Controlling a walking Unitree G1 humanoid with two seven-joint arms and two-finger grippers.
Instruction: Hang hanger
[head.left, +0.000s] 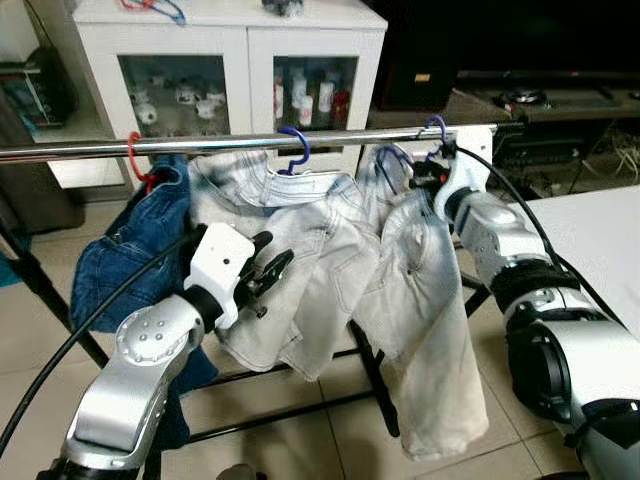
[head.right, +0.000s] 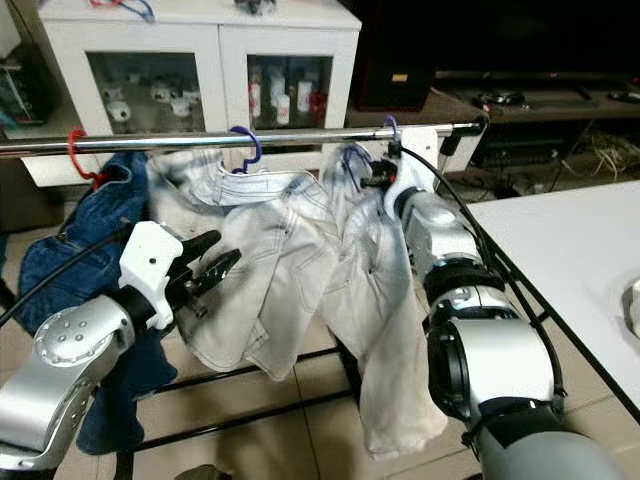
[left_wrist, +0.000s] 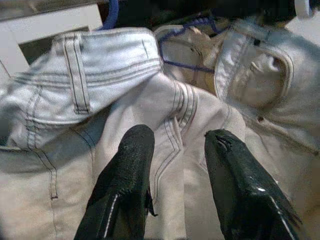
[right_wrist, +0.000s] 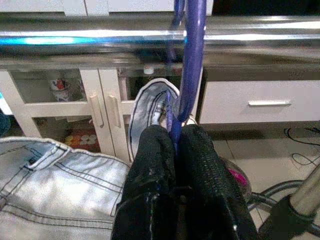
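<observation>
Two fingers of the right gripper (right_wrist: 175, 145) are pinched on the purple hanger (right_wrist: 192, 65) neck, just below the rail (right_wrist: 100, 37); stiff, light wire, dragged by limp jeans (head.left: 420, 300). Left gripper (left_wrist: 175, 170) is held spread.

Chrome silver rail (head.left: 250, 143) across at 12 o'clock. Purple-blue hanger (right_wrist: 192, 65) pinched between the black fingers (right_wrist: 155, 165) of the right gripper (right_wrist: 175, 137); another blue hanger hook (head.left: 297, 145) at centre, red hanger (head.left: 137, 160) at 10 o'clock. Pale washed-out grey-white jeans (head.left: 300, 260) with darker seam stitching, dark indigo jeans (head.left: 125, 250) at 9 o'clock. Left gripper (left_wrist: 175, 150) black-fingered, white wrist housing, silver arm. White cabinet (head.left: 230, 60) with glass doors, beige tiled floor (head.left: 30, 330), white table (head.left: 590, 220) at 3 o'clock.
</observation>
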